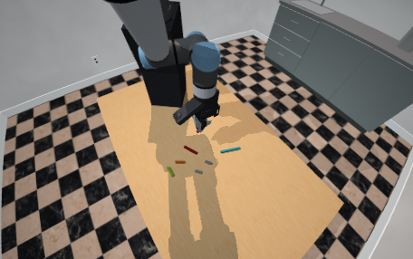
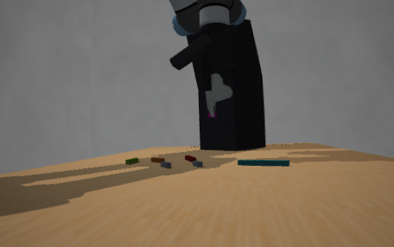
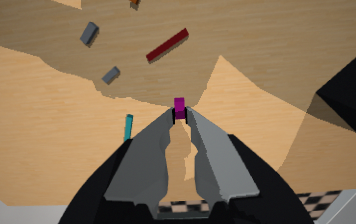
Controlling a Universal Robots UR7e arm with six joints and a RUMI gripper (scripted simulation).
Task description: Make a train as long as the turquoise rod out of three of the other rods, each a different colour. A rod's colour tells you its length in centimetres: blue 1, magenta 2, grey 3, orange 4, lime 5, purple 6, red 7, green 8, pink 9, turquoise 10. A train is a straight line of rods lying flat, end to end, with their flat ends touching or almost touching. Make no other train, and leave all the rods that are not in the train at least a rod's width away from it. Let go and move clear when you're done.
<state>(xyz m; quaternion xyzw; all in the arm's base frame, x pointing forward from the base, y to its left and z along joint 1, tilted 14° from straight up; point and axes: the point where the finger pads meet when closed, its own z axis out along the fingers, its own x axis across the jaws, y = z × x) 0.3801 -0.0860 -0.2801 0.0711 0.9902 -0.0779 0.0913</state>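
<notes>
My gripper [image 3: 179, 108] is shut on a small magenta rod [image 3: 180, 107] and holds it well above the table; it also shows in the top view [image 1: 197, 130] and the exterior view [image 2: 211, 115]. The turquoise rod [image 1: 230, 149] lies flat on the table to the right, also seen in the exterior view [image 2: 263, 162] and partly in the wrist view [image 3: 128, 127]. The red rod [image 1: 190, 149] [image 3: 167, 45] lies below the gripper. Two grey rods [image 1: 208, 162] [image 1: 198, 172], an orange rod [image 1: 180, 161] and a lime rod [image 1: 170, 171] lie apart nearer the front.
The black robot base [image 1: 164, 81] stands at the table's back. Grey cabinets [image 1: 335, 59] stand far right, off the table.
</notes>
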